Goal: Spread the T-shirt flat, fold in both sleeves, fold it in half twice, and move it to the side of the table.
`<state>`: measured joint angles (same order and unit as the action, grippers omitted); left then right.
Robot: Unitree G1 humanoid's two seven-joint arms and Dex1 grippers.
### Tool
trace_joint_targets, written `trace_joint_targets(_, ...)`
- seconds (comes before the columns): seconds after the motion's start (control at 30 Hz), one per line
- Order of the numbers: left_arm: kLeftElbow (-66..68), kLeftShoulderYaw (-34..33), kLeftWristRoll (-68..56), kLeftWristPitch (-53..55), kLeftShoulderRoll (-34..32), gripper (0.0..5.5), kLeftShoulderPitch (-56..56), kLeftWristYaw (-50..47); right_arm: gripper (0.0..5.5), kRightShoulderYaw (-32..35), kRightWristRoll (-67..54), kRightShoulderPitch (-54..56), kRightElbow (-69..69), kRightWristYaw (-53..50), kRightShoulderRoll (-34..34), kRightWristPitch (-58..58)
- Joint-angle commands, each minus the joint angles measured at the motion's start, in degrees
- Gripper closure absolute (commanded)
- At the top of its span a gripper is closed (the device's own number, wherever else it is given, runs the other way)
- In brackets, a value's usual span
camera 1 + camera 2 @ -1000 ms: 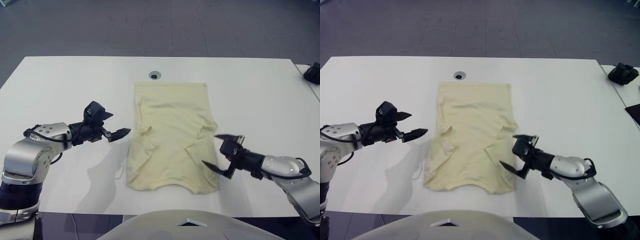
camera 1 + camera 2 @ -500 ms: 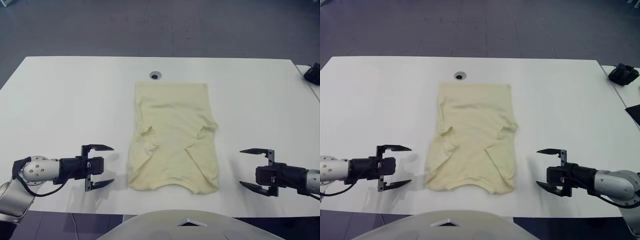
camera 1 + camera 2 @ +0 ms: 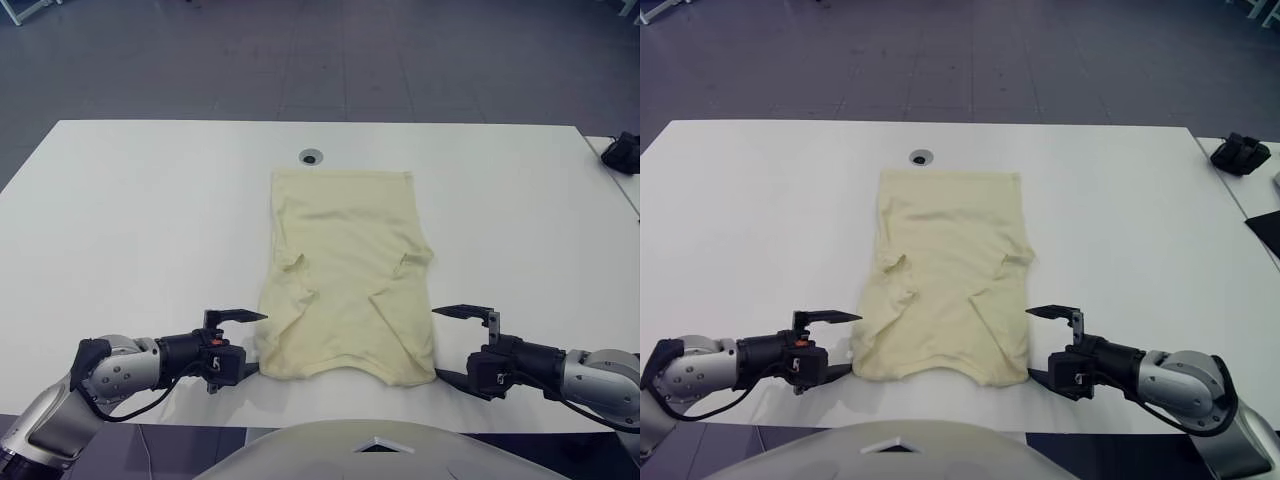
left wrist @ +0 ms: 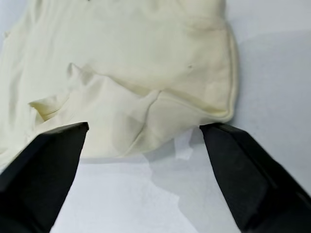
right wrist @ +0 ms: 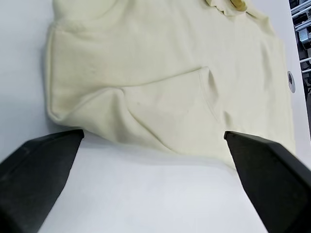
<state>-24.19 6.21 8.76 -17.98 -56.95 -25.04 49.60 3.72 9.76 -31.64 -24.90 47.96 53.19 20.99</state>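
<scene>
A pale yellow T-shirt (image 3: 345, 270) lies on the white table (image 3: 140, 210) with both sleeves folded in, forming a long strip with some wrinkles. My left gripper (image 3: 256, 342) is open and low over the table, right at the shirt's near left corner (image 4: 146, 63). At the near right corner (image 5: 165, 58) my right gripper (image 3: 438, 344) is also open. Each gripper has one finger above the other, pointing inward at the cloth edge. Neither holds any fabric.
A round cable hole (image 3: 310, 157) sits in the table just beyond the shirt's far edge. A black object (image 3: 627, 150) rests on a neighbouring surface at the far right. White tabletop stretches wide on both sides of the shirt; the table's front edge runs just below both grippers.
Both grippers dropped from the shirt's sides to the front of the table, then closed in on the shirt's near corners. The shirt has not moved.
</scene>
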Motion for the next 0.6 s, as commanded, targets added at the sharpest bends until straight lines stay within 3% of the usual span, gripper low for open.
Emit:
trace_joint_targets(0.03, 2.5, 3.0, 4.8, 1.9, -1.7, 2.20, -1.0, 2.7, 0.78, -1.9, 0.9, 0.3, -1.3, 0.0, -0.9, -2.3)
trace_joint_targets(0.6, 3.1, 6.8, 6.5, 3.1, -0.1, 5.49, 1.7, 1.9, 3.80, -3.8, 0.6, 0.6, -1.6, 0.4, 0.0, -2.5)
